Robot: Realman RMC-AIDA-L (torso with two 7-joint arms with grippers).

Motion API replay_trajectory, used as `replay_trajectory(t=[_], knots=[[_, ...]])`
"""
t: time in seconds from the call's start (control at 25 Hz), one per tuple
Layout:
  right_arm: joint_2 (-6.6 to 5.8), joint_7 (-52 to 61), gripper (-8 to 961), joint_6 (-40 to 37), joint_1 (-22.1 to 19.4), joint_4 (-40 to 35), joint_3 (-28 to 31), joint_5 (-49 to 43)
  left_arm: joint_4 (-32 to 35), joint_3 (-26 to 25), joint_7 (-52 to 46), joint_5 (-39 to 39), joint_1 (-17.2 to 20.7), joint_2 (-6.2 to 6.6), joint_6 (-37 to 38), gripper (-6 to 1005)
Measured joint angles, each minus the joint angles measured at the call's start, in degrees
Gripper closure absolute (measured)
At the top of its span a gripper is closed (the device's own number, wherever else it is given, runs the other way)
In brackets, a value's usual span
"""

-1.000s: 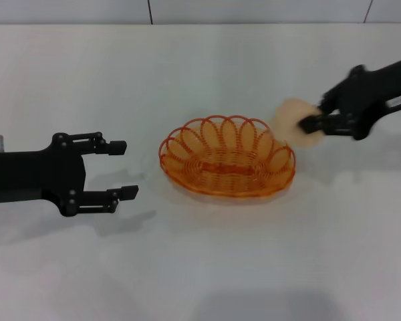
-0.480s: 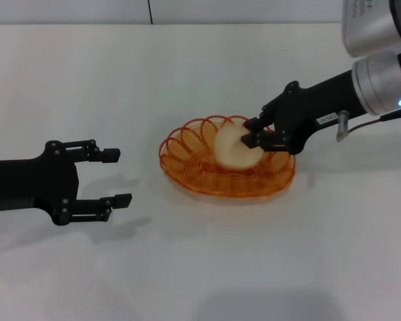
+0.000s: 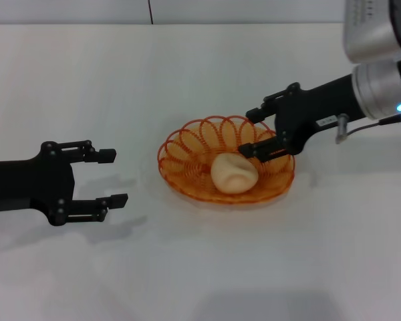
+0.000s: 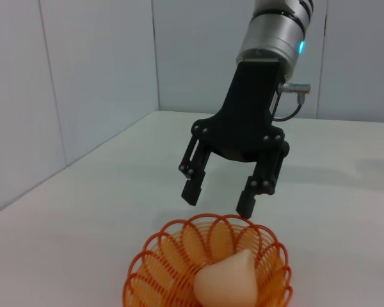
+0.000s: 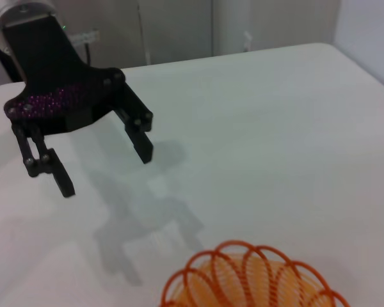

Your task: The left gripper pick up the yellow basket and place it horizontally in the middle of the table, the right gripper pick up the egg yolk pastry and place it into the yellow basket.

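Observation:
The orange basket [image 3: 187,150] sits in the middle of the white table [image 3: 200,267]. The egg yolk pastry [image 3: 233,173] lies inside it, free of any grip; both show in the left wrist view too, basket [image 4: 147,281] and pastry [image 4: 227,284]. My right gripper [image 3: 252,131] is open and empty, just above the basket's right rim; it also shows in the left wrist view [image 4: 219,194]. My left gripper [image 3: 111,177] is open and empty, left of the basket and apart from it; it also shows in the right wrist view [image 5: 104,168]. The basket's rim shows in the right wrist view [image 5: 243,272].
A grey wall [image 3: 200,10] runs along the table's far edge. White walls [image 4: 83,77] stand beyond the table in the left wrist view. Bare tabletop lies in front of and behind the basket.
My right gripper carried the pastry from right of the basket to over it, then opened; the pastry now lies in the basket. My left gripper has drawn back slightly to the left.

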Motion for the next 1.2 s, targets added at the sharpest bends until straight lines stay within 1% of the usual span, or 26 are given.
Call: replay_trajectory(t=[0.08, 0.16, 0.36, 0.44, 0.56, 0.6, 0.64, 0.68, 0.8, 0.96, 1.08, 1.2], knots=[[-0.14, -1.1, 324, -0.8, -1.1, -0.1, 1.5, 0.1, 0.0, -0.1, -0.1, 0.0, -0.2, 0.05, -0.1, 257], [-0.23, -3.0, 230, -2.8, -2.3, 0.2, 4.5, 0.1, 0.0, -0.1, -0.2, 0.0, -0.4, 0.10, -0.1, 257], [-0.27, -11.0, 193, -10.5, -5.7, 1.4, 14.3, 0.1, -0.8, -0.1, -0.2, -0.2, -0.8, 0.80, -0.1, 257], [-0.32, -13.7, 179, -12.3, -6.4, 2.8, 17.8, 0.4, -1.5, 0.0, -0.4, -0.2, -1.2, 1.09, -0.2, 257], [-0.75, -18.9, 157, -14.7, -6.8, 7.4, 23.4, 1.2, -2.8, 0.0, -0.8, 0.0, -1.9, 1.64, -0.3, 256], [-0.75, -18.9, 149, -14.7, -6.8, 7.4, 23.4, 1.2, -3.1, 0.0, -0.9, 0.0, -2.1, 1.84, -0.3, 256], [-1.13, -22.0, 142, -15.4, -7.0, 10.0, 25.9, 1.2, -3.1, 0.0, -0.9, 0.0, -2.1, 1.84, -0.3, 256], [-1.38, -22.9, 143, -15.6, -7.2, 10.8, 26.4, 1.2, -3.9, -0.1, -1.1, 0.0, -2.5, 2.56, -0.2, 256], [-2.19, -26.0, 146, -16.1, -8.1, 13.0, 27.7, 1.4, -4.6, -0.1, -1.3, -0.2, -2.8, 3.05, 0.0, 256], [-2.23, -28.1, 146, -16.8, -8.8, 14.6, 29.0, 1.4, -4.9, -0.1, -1.6, -0.1, -3.3, 3.30, 0.0, 256], [-2.24, -28.4, 146, -16.7, -8.9, 14.8, 29.0, 1.3, -5.1, 0.1, -1.9, 0.0, -3.4, 3.59, 0.0, 256], [-2.24, -28.4, 146, -16.8, -8.9, 14.8, 29.0, 1.1, -5.1, 0.2, -2.1, 0.5, -3.7, 3.63, 0.0, 256]])
